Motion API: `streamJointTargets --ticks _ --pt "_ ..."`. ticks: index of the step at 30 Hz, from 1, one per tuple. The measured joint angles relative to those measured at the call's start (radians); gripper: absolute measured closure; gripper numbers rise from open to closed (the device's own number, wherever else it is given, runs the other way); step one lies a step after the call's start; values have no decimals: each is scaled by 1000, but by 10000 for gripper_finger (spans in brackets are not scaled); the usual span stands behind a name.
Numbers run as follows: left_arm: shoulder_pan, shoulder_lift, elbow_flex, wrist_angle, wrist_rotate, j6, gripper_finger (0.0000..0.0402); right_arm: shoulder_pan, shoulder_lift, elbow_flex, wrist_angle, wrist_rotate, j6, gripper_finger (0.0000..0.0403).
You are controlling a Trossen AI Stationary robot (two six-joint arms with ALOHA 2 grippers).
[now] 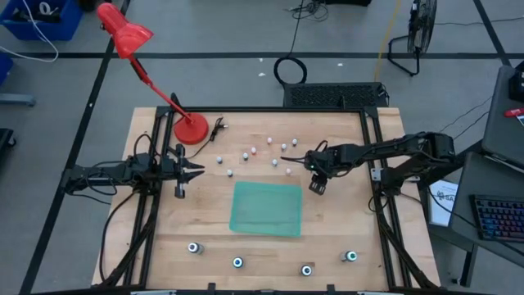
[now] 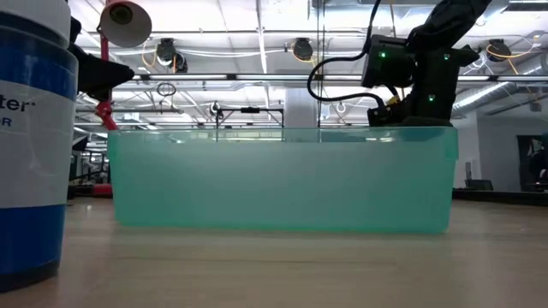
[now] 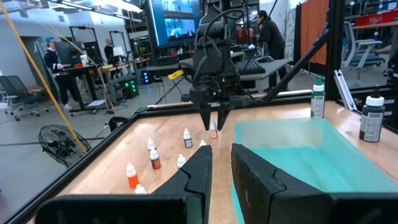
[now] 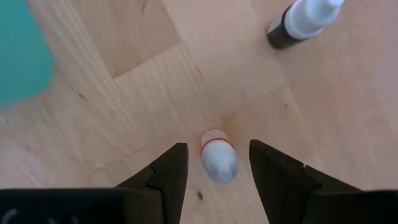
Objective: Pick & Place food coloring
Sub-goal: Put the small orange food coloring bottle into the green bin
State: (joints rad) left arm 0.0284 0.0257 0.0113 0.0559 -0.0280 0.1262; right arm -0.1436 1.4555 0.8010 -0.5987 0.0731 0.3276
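Note:
Several tiny whitish food coloring bottles (image 1: 246, 156) stand upright on the wooden table, beyond a teal bin (image 1: 266, 207). Larger dark bottles with pale tops (image 1: 237, 263) stand along the near edge. My right gripper (image 4: 217, 171) points steeply down, open. Its fingers stand on either side of one red-ringed small bottle (image 4: 219, 160) without touching it. From the left wrist view, that gripper (image 3: 214, 118) hangs just over this bottle (image 3: 213, 129). My left gripper (image 3: 221, 168) waits level at the table's left edge, shut but for a narrow slit, holding nothing.
Another small dark bottle with a white cap (image 4: 305, 18) stands close beyond the framed one. A red desk lamp (image 1: 190, 129) sits at the far left. The bin's wall (image 2: 282, 180) hides my right fingertips in the low view. People stand in the room behind.

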Motion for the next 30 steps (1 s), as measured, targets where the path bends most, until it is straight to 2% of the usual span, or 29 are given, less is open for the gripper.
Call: streamJointTargets --ticks 30 --pt "0 0 0 0 0 0 334 0 -14 1 -23 0 0 243"
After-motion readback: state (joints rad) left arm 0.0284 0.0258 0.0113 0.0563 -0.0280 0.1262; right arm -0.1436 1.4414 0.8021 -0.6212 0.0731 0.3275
